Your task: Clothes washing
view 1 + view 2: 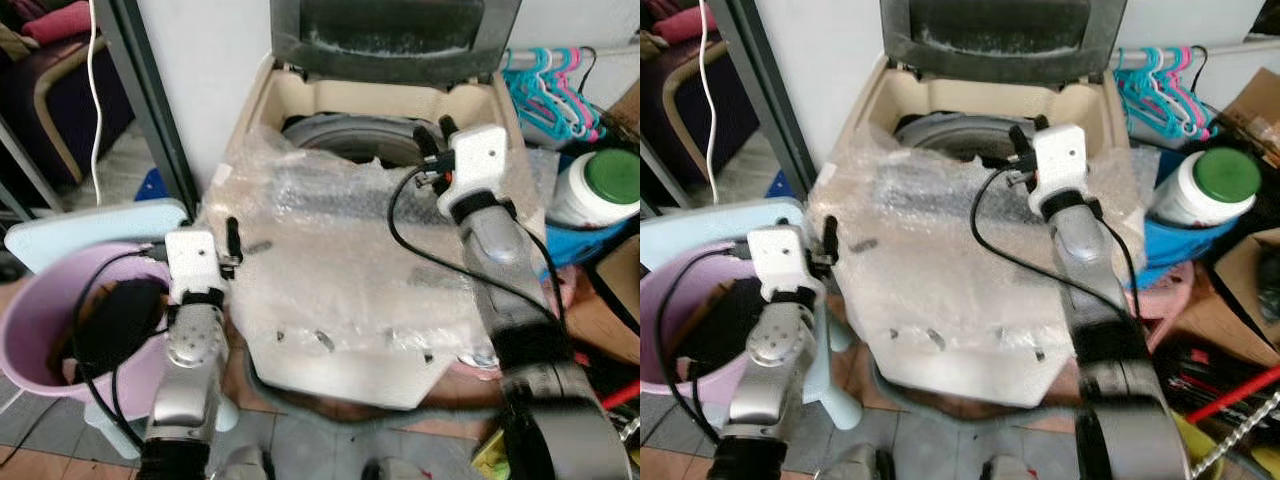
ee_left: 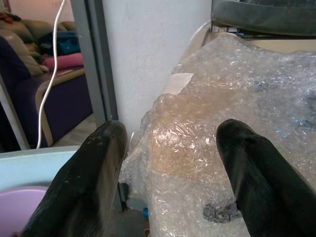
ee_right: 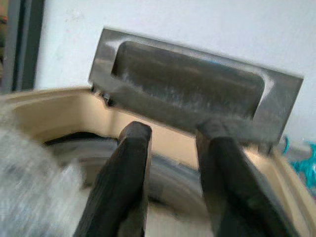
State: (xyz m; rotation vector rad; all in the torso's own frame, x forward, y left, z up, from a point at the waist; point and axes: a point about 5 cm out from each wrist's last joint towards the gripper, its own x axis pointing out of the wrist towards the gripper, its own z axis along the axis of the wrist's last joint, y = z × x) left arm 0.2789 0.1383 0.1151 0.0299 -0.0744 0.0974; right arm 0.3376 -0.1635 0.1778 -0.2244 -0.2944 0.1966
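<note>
Item: top-loading washing machine (image 1: 300, 95), cream plastic body, dark grey lid (image 1: 395, 35) raised upright against the white wall behind. Its front deck is draped in crinkled clear bubble wrap (image 1: 340, 270); the round drum opening (image 1: 350, 135) with its grey metal rim lies open behind the wrap, toward the machine's back edge.

Item: pink plastic basket (image 1: 30, 340), round and smooth-walled, standing on a pale blue stool off the machine's front-left corner. It holds dark laundry (image 1: 120, 315), soft and bunched; no long axis can be made out.

Item: left gripper (image 1: 232, 240), fingers apart with nothing between them, hovering at the left edge of the wrapped deck. In its wrist view the black fingers (image 2: 84, 182) frame the bubble wrap, the pink rim at the corner.

Item: right gripper (image 1: 435, 135), fingers slightly apart and empty, held over the right rim of the drum opening and pointing toward the lid. The wrist view is blurred.

Governing relation: the laundry lies below the left gripper and to its left, on the side away from the drum; the drum lies forward and to its right. The left arm is much the nearer to the basket and looks the natural one to reach down. The load appears not yet moved.

Adjacent: white jar with green cap (image 1: 600, 185) and turquoise and pink hangers (image 1: 550, 85), right of the machine.
</note>
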